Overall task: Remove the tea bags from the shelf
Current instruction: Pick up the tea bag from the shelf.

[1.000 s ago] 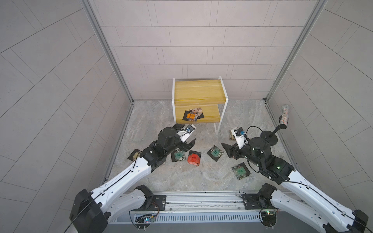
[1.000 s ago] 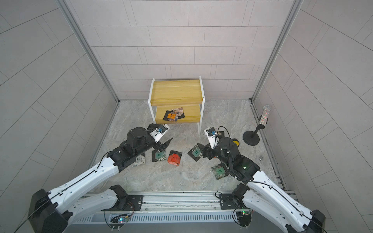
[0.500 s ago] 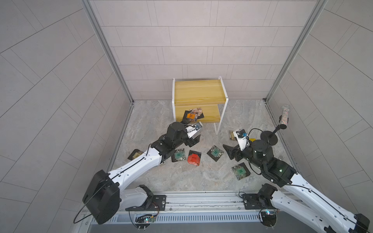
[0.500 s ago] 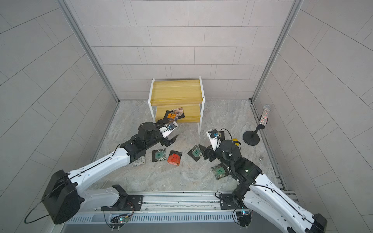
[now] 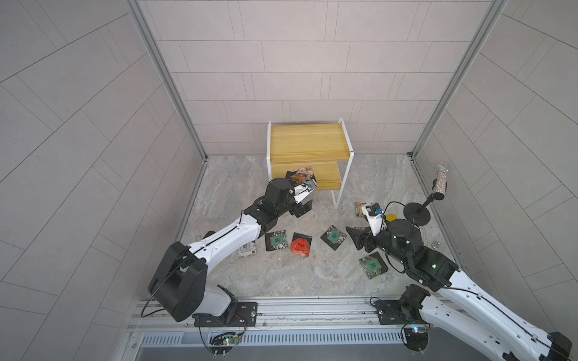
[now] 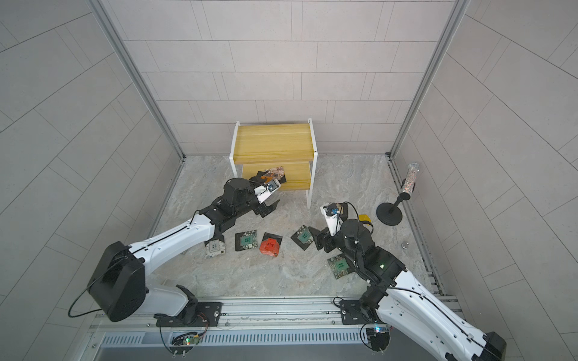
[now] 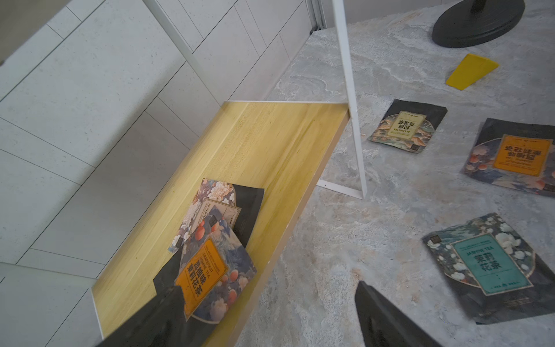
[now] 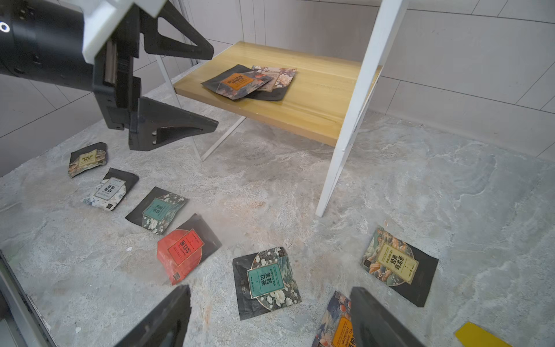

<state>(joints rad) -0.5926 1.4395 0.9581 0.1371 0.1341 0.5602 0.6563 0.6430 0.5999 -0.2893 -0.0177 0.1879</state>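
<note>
The shelf (image 5: 308, 147) stands at the back; its lower board (image 7: 270, 144) carries a small pile of tea bags (image 5: 301, 175), an orange-labelled one (image 7: 207, 276) on top of a white-labelled one (image 7: 210, 207). My left gripper (image 7: 270, 287) is open at that board's front edge. One finger (image 7: 162, 315) is over the board beside the orange bag, the other over the floor. The pile (image 8: 246, 82) and the left gripper (image 8: 213, 87) also show in the right wrist view. My right gripper (image 8: 270, 290) hangs open over the floor above a teal bag (image 8: 265, 279), holding nothing.
Several tea bags lie on the floor: teal (image 5: 276, 240), red (image 5: 301, 245), green (image 5: 372, 265), white (image 5: 247, 248), tan (image 5: 359, 210). A black stand (image 5: 417, 212) with a glittery cylinder (image 5: 440, 181) is at the right, and a yellow wedge (image 7: 471, 72) lies near it.
My left arm has stretched away from the floor bags toward the shelf, bringing its open gripper to the lower board's front edge. The right arm has barely shifted.
</note>
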